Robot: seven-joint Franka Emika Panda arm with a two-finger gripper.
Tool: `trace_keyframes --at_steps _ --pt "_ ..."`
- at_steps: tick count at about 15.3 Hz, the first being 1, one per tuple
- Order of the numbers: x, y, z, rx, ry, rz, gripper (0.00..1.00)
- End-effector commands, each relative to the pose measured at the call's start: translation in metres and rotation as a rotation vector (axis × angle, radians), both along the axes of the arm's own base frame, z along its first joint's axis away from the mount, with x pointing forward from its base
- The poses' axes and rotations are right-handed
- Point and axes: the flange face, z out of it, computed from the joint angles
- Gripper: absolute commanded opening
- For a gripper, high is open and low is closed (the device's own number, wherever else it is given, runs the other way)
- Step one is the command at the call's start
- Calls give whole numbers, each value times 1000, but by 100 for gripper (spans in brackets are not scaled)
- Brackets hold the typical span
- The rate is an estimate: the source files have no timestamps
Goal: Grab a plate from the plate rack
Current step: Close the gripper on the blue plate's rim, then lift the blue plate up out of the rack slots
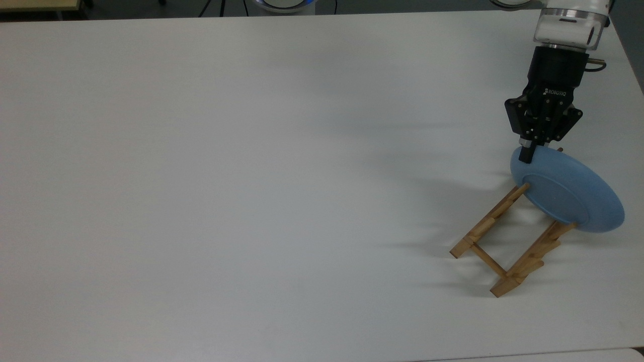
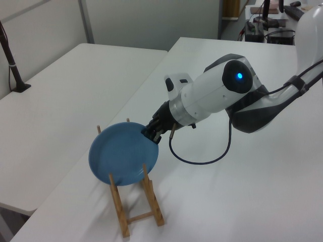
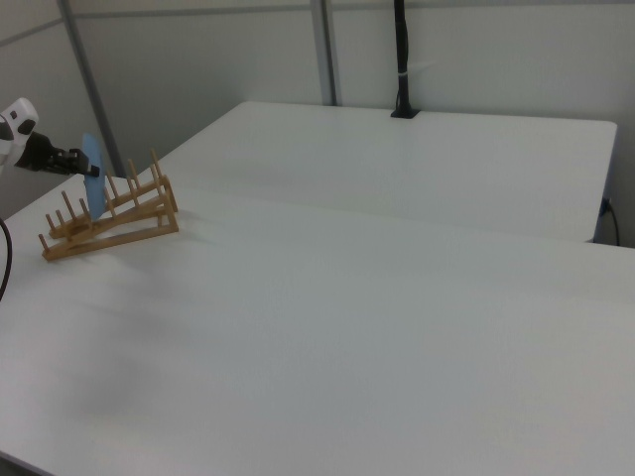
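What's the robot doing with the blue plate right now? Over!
Pincer shut on the plate's top rim. Plate still between the plate rack's pegs, and the rack has swivelled a little with it. White table around it, nothing in the way. Over.

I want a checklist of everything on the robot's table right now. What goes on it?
Surface: white table, bare apart from the job's things.
Job's things: light-blue plate among the pegs of the wooden plate rack.
Clutter: nothing seen.
Grippers: black gripper shut on the plate's upper rim.
Cables: black cable looping below the arm.
Surroundings: second white table, grey partition walls.
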Motion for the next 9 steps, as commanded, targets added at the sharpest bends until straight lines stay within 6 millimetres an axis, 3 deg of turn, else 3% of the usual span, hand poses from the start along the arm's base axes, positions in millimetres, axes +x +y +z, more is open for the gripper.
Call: trace_keyframes --at_steps 1,5,9 --pt "0 -1 19 12 -48 2 0" --pt "-6 -12 73 69 -94 -18 0" --pt "-6 -59 125 179 -35 -109 0"
